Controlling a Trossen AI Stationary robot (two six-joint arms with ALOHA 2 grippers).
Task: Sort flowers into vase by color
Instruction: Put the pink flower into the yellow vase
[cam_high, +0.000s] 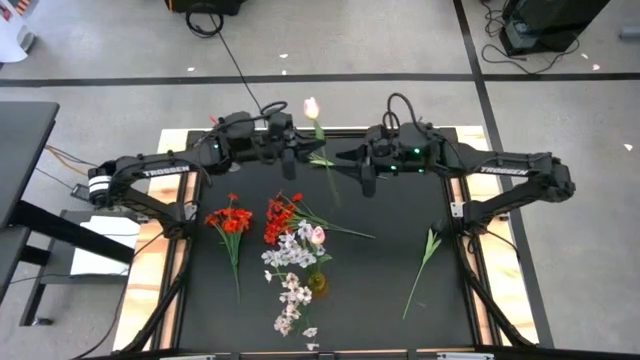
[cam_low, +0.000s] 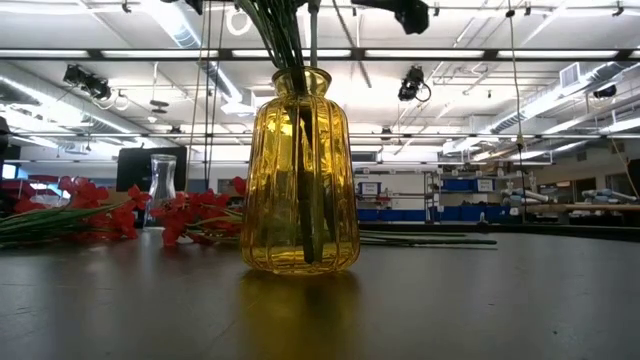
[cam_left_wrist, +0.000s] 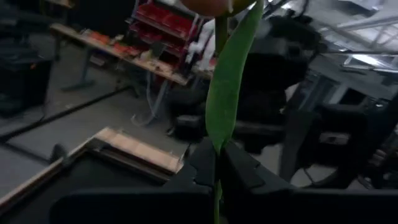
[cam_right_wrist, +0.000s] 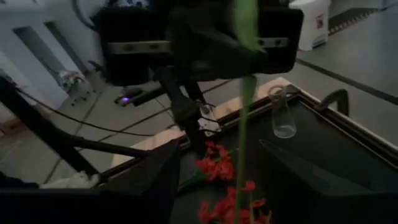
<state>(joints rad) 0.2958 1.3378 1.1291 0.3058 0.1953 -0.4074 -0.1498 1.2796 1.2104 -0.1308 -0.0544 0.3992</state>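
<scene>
My left gripper (cam_high: 300, 152) (cam_left_wrist: 216, 163) is over the table's far middle, shut on a pale pink tulip (cam_high: 311, 107). My right gripper (cam_high: 352, 168) (cam_right_wrist: 217, 180) faces it from the right and is open. The tulip's green stem (cam_right_wrist: 244, 143) runs down between its spread fingers without touching them. Nearer the table's front, a yellow glass vase (cam_low: 300, 170) (cam_high: 317, 284) stands upright, holding white-lilac sprays (cam_high: 288, 255) and another pink tulip (cam_high: 317, 235). Red blossom clusters (cam_high: 230, 218) (cam_high: 279, 216) lie on the mat to its left. My left gripper pinches the tulip's stem and long leaf (cam_left_wrist: 219, 140) between its two fingers, partway down from the bud. The fingers come level from the table's left and lie across the stem. The tulip is lifted clear, its bud up toward the far edge and its lower stem (cam_high: 332, 190) hanging free.
A bare leafy green stem (cam_high: 424, 262) lies on the right of the black mat. A small clear glass flask (cam_right_wrist: 283, 115) (cam_low: 162, 185) stands on the left, near the red flowers. More white-lilac sprays (cam_high: 291, 305) lean out of the vase toward the near edge. Wooden borders (cam_high: 150, 270) frame the mat.
</scene>
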